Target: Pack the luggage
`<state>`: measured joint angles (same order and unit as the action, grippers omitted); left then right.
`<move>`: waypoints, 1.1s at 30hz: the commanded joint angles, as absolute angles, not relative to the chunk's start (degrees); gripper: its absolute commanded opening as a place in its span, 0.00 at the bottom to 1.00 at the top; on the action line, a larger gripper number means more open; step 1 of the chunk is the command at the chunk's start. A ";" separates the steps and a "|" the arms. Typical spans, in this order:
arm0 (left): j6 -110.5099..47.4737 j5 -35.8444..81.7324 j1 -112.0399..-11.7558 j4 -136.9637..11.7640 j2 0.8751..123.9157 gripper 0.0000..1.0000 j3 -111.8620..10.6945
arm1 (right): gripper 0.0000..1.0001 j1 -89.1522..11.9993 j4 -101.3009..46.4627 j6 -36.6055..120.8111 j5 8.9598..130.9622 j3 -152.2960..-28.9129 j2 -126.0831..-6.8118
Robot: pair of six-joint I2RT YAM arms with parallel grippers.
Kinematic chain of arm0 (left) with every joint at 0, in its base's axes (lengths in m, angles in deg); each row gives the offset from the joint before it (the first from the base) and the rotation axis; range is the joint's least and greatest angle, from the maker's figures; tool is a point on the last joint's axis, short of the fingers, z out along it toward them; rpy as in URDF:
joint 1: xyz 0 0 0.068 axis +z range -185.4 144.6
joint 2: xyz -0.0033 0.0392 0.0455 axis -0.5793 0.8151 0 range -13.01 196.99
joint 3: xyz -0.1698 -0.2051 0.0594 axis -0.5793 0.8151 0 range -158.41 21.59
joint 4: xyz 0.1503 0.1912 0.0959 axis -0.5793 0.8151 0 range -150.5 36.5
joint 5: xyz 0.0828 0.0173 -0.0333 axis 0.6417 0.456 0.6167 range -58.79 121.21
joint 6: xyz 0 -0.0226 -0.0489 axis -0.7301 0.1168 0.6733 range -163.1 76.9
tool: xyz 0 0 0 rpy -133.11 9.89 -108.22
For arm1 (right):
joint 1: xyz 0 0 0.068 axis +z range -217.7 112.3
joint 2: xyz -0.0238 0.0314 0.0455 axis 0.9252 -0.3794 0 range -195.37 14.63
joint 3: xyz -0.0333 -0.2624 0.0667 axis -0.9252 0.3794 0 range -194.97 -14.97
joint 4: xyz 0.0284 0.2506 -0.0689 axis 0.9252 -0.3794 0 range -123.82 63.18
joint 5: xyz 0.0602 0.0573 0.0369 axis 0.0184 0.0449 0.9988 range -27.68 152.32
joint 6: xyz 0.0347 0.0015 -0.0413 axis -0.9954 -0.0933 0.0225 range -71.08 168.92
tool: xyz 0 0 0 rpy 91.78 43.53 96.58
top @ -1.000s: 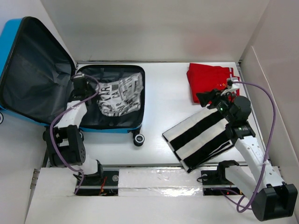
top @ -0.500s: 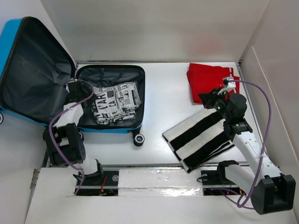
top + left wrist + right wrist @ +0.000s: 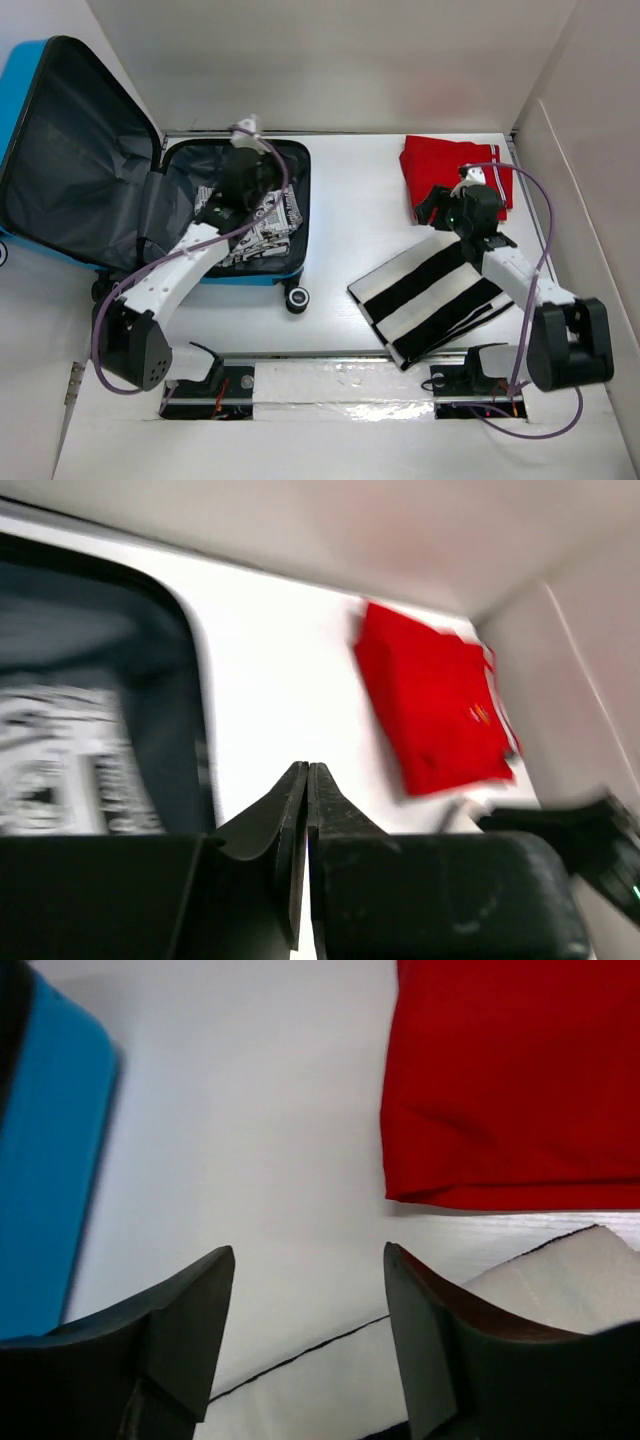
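The blue luggage (image 3: pixel 20 110) lies open at the left, its dark grey lid (image 3: pixel 80 150) raised. A newspaper-print garment (image 3: pixel 275 215) lies in its base and shows in the left wrist view (image 3: pixel 70 770). My left gripper (image 3: pixel 255 178) is over the luggage base, shut and empty (image 3: pixel 308 765). My right gripper (image 3: pixel 430 210) is open and empty (image 3: pixel 305 1250), above the table between a folded red garment (image 3: pixel 450 170) and a black-and-white striped garment (image 3: pixel 430 295). The red garment lies just ahead of its fingers (image 3: pixel 520 1080).
White walls enclose the table at the back and right. A luggage wheel (image 3: pixel 297 298) sticks out at the near edge of the luggage base. The luggage's blue shell (image 3: pixel 45 1160) shows at the left of the right wrist view. A foil-covered rail (image 3: pixel 340 385) runs along the front.
My left arm has swung from the luggage's left side up and across its base, leaving the newspaper-print garment inside. My right gripper has moved down, near the red garment.
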<state>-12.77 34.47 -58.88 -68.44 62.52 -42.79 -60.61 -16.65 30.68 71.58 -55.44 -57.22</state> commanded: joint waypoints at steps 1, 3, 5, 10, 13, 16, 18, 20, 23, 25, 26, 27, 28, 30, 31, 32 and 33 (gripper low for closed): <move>-12.69 34.90 -65.62 -74.72 66.08 0.00 -43.64 | 0.71 -60.50 -19.16 33.61 65.58 -64.24 -63.38; -12.42 34.20 -69.30 -78.24 66.62 0.00 -42.23 | 0.75 -59.97 -20.58 34.32 62.08 -67.51 -66.91; -12.77 34.37 -71.60 -81.48 66.44 0.00 -39.33 | 0.75 -59.97 -22.59 34.94 59.25 -73.39 -73.74; -14.44 35.42 -77.75 -84.93 63.99 0.00 -33.88 | 0.75 -59.97 -37.32 37.83 56.17 -93.51 -92.30; -16.37 36.92 -79.60 -84.84 63.37 0.00 -32.91 | 0.75 -59.97 -47.87 39.51 55.82 -108.80 -103.99; -17.17 36.04 -79.61 -84.84 63.72 0.05 -32.21 | 0.73 -57.95 -55.09 40.21 54.68 -120.85 -112.86; -17.78 36.13 -79.61 -84.14 63.89 0.08 -32.38 | 0.71 -56.11 -57.40 40.92 50.92 -126.73 -115.96; -18.57 35.87 -79.61 -84.22 63.63 0.09 -31.94 | 0.69 -56.10 -61.96 41.27 49.93 -131.31 -120.18; -19.01 35.34 -79.61 -85.62 61.97 0.11 -30.36 | 0.51 -54.87 -64.00 40.92 48.61 -135.99 -123.26; -19.28 35.34 -79.61 -86.51 60.13 0.11 -29.40 | 0.41 -53.47 -66.01 40.05 46.60 -138.53 -124.58; -19.71 35.51 -79.61 -86.77 59.59 0.12 -28.61 | 0.30 -53.47 -67.24 39.78 45.46 -139.94 -125.98; -19.89 35.77 -79.61 -86.78 59.06 0.13 -28.34 | 0.21 -52.59 -68.04 39.60 44.58 -140.65 -126.25; -20.16 36.04 -79.61 -86.78 58.36 0.14 -28.08 | 0.15 -52.06 -66.83 40.30 44.13 -140.39 -126.08; -20.77 36.39 -79.61 -85.99 58.01 0.17 -28.07 | 0.04 -50.39 -66.03 40.39 43.69 -138.20 -124.86; -20.95 36.22 -79.61 -85.55 58.00 0.21 -28.25 | 0.02 -49.69 -64.98 40.39 44.21 -137.32 -124.24; -20.86 36.13 -79.61 -85.11 58.18 0.23 -28.34 | 0.00 -48.55 -64.10 40.48 45.00 -134.36 -123.36; -20.25 36.39 -79.61 -85.02 58.27 0.29 -28.34 | 0.00 -48.02 -63.13 40.48 47.96 -132.50 -121.27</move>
